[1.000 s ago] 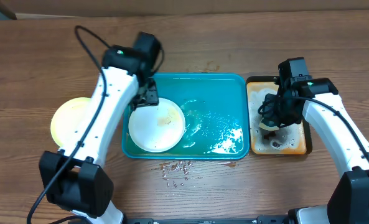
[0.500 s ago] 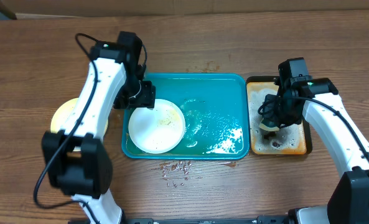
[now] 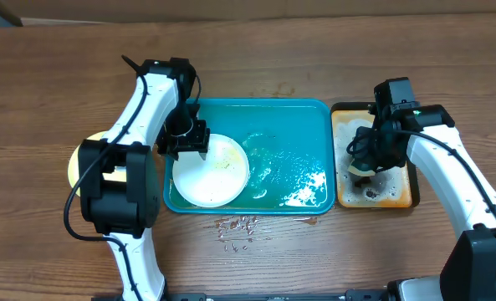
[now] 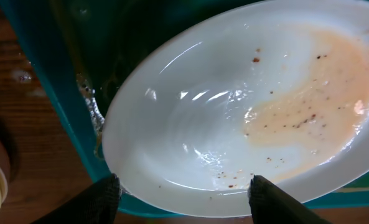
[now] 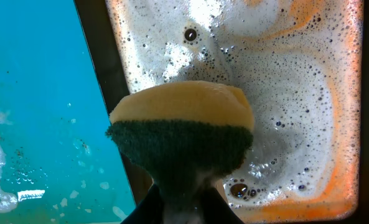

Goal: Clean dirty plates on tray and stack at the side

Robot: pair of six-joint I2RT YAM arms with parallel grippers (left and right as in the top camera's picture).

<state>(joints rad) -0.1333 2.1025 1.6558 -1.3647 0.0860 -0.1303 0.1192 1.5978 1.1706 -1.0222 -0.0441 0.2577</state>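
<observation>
One white plate (image 3: 212, 171) with a brown sauce smear lies in the left half of the teal tray (image 3: 298, 134). My left gripper (image 3: 186, 139) is open at the plate's left rim. In the left wrist view the plate (image 4: 234, 112) fills the frame and the left gripper (image 4: 184, 182) has its fingers spread wide at the near rim. The pale yellow-green plate (image 3: 74, 171) lies on the table left of the tray, mostly hidden by my arm. No other white plate shows. My right gripper (image 3: 365, 160) is shut on a yellow-and-green sponge (image 5: 181, 124) over the small tray.
The small black-rimmed tray (image 3: 394, 191) right of the teal tray holds orange-stained foam (image 5: 308, 74). Suds and water lie in the teal tray's right half (image 3: 302, 188). Water drops (image 3: 235, 226) spot the table in front of the tray.
My left arm has lowered over the table's left side and its gripper has come down to the white plate's left rim. The right arm and sponge have not moved.
</observation>
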